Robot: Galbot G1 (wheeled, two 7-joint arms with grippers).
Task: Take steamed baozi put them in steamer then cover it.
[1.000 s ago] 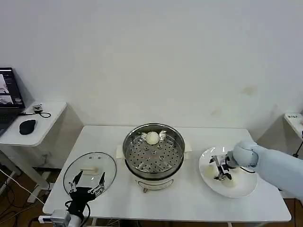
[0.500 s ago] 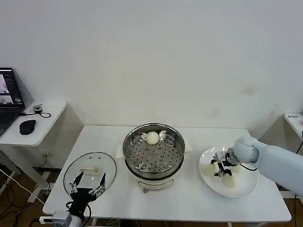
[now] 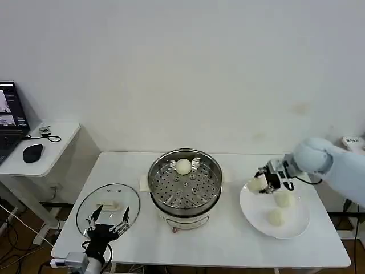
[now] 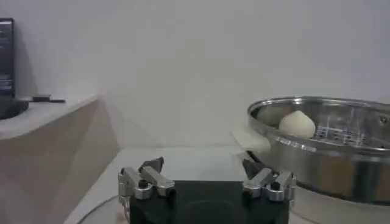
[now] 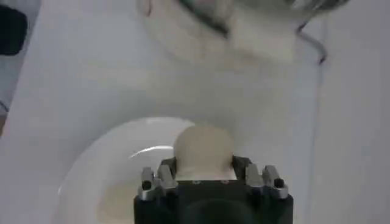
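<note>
My right gripper (image 3: 262, 184) is shut on a cream-white baozi (image 3: 255, 184) and holds it above the left edge of the white plate (image 3: 257, 216). That baozi (image 5: 203, 148) sits between the jaws in the right wrist view. Two more baozi (image 3: 283, 199) (image 3: 276, 216) lie on the plate. One baozi (image 3: 183, 166) rests on the perforated tray at the back of the steel steamer (image 3: 185, 182), and shows in the left wrist view as a baozi (image 4: 297, 124) in the steamer (image 4: 321, 146). My left gripper (image 3: 106, 218) stands open over the glass lid (image 3: 108, 208) at the table's front left.
A small side table (image 3: 40, 145) with a mouse and a laptop stands at the far left. Bare white tabletop (image 3: 228, 242) lies between the steamer and the plate and along the front edge.
My right gripper has closed on a baozi, lifted it off the plate and carried it up and a little back. The left arm has hardly moved.
</note>
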